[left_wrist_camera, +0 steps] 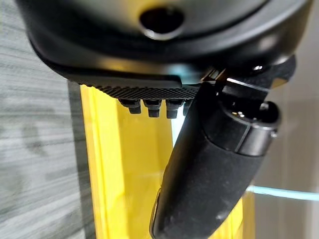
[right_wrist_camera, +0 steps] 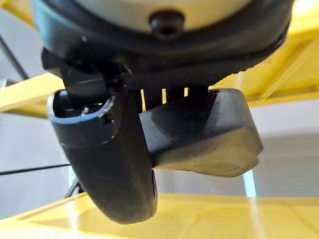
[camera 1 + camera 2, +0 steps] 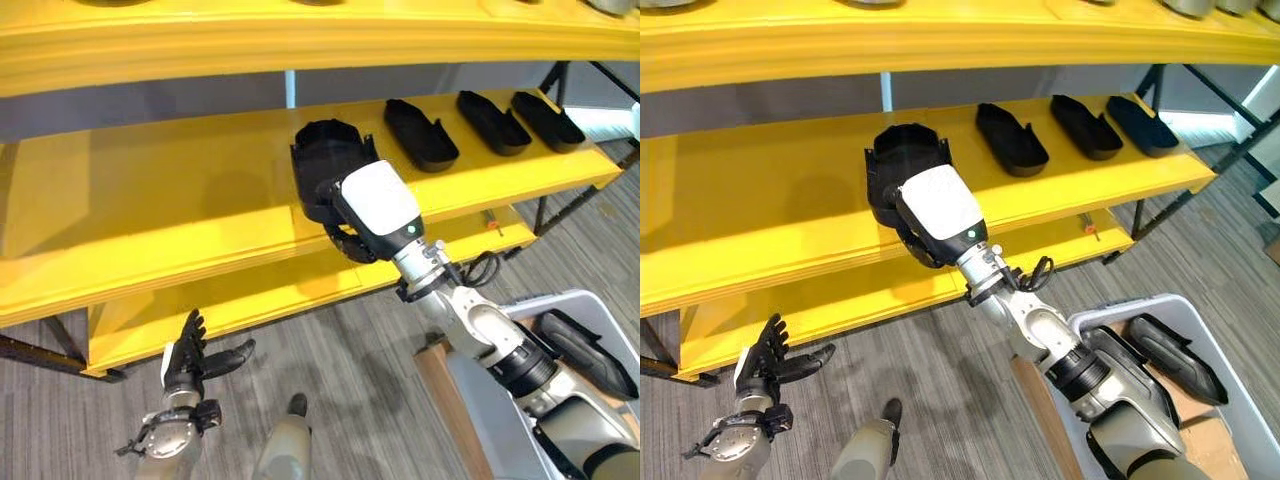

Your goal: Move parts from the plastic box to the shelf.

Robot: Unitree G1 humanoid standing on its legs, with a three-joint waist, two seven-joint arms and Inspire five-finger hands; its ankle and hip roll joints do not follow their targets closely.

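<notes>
A black moulded part (image 3: 325, 148) is held above the middle of the yellow shelf (image 3: 150, 190), tilted, with my right hand (image 3: 378, 205) shut on its near side. In the right wrist view the thumb (image 2: 117, 169) and the fingers pinch the part (image 2: 209, 134) just above the shelf board. Three more black parts lie in a row to the right: one (image 3: 421, 133), another (image 3: 493, 122) and a third (image 3: 548, 120). The grey plastic box (image 3: 1120, 308) stands at the lower right with a black part (image 3: 1162, 357) inside. My left hand (image 3: 190, 362) hangs low, open, holding nothing.
An upper yellow shelf board (image 3: 300, 40) overhangs the middle one. A lower board (image 3: 250, 290) juts out beneath it. Dark metal frame legs (image 3: 545, 205) stand at the shelf's right end. The left half of the middle board is bare. Grey wood-grain floor (image 3: 340, 370) lies below.
</notes>
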